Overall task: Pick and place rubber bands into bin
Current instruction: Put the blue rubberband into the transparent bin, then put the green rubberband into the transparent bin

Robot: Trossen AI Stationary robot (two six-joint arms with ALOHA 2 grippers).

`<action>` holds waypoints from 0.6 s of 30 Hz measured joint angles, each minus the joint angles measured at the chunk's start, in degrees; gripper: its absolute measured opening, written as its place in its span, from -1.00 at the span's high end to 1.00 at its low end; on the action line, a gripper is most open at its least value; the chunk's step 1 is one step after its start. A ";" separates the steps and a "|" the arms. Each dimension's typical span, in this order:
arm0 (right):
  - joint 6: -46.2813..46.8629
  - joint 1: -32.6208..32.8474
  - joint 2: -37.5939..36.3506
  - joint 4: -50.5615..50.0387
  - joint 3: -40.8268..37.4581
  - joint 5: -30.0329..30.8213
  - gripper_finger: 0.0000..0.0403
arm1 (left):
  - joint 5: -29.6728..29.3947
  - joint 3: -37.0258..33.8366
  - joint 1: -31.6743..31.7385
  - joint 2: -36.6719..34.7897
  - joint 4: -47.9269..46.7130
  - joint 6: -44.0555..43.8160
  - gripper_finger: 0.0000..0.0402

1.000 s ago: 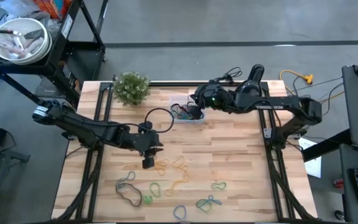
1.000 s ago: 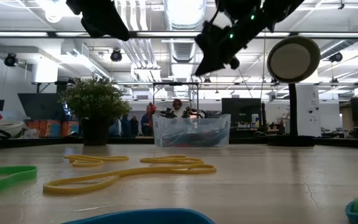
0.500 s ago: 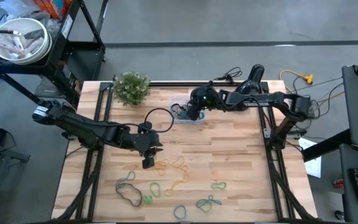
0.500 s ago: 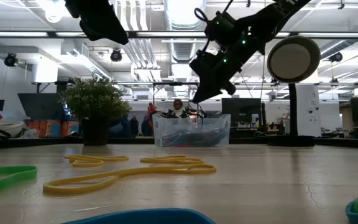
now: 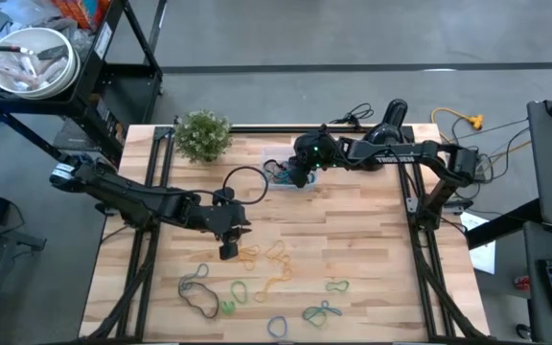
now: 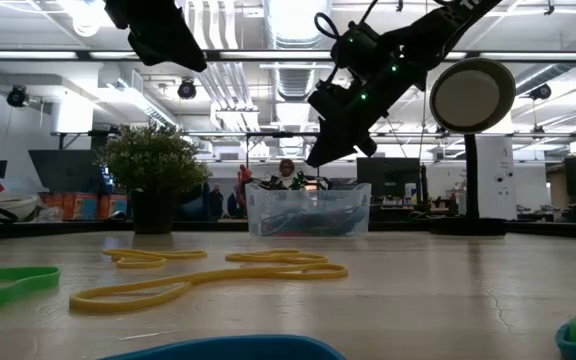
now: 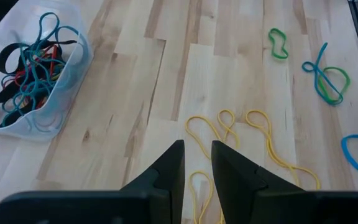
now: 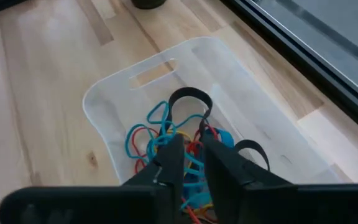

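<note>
The clear bin (image 5: 278, 167) stands at the table's far middle, with blue, red and black rubber bands (image 8: 166, 127) heaped inside. My right gripper (image 5: 295, 177) hangs just above the bin (image 6: 308, 210), fingers slightly open and pointing down into it (image 8: 188, 146). I cannot tell if a band is between them. My left gripper (image 5: 228, 252) hovers partly open over the loose yellow bands (image 7: 229, 130) at mid-table. More green, blue, black and yellow bands (image 5: 257, 287) lie flat on the near half of the table.
A small potted plant (image 5: 202, 134) stands left of the bin at the far edge. A black cable loop (image 5: 244, 184) sticks out from my left arm above the table. A round black device on a stand (image 6: 473, 95) sits at the far right. A metal bowl (image 5: 29, 62) rests on a cart beyond the table.
My right gripper has moved down, ending just above the bin. It has kept almost still for the last half second. My left arm has not moved.
</note>
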 joint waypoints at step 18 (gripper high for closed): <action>-10.89 6.65 -9.85 -0.84 0.00 -16.47 0.50 | 9.56 -1.14 -3.16 -0.04 -17.15 -8.98 0.68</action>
